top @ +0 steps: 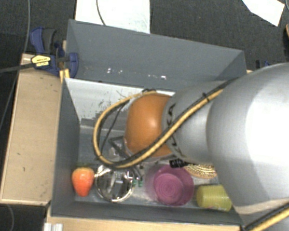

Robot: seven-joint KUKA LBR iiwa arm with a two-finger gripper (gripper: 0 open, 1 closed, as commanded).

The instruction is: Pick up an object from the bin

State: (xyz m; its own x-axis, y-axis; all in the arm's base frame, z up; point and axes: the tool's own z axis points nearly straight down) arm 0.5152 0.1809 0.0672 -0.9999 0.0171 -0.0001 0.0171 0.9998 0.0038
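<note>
the grey metal bin (67, 145) holds a few loose things, all lined up along its near edge. the arm (256, 142) comes in from the right and covers much of the bin's right half. its wrist carries a rounded orange cover (143, 123), and a yellow-and-black cable (96, 132) loops out from it toward the left wall.

the gripper (114, 184) is down low on the bin floor, close to the near wall and left of the middle. it is mostly hidden under the wrist and cable, and i cannot tell whether it is open or closed, nor whether it has hold of anything.

just beside it, toward the near left corner, an orange-red toy strawberry (82, 180) lies on the floor. it looks very close to a shiny metal bowl, though contact cannot be made out. on the bowl's other side sits a magenta cup (171, 188), its mouth tipped toward the camera, also near the bowl. further right along the near edge lies a yellow-green cylinder (213, 197). behind it, a bit of pale woven straw item (201, 170) peeks out from under the arm.
</note>
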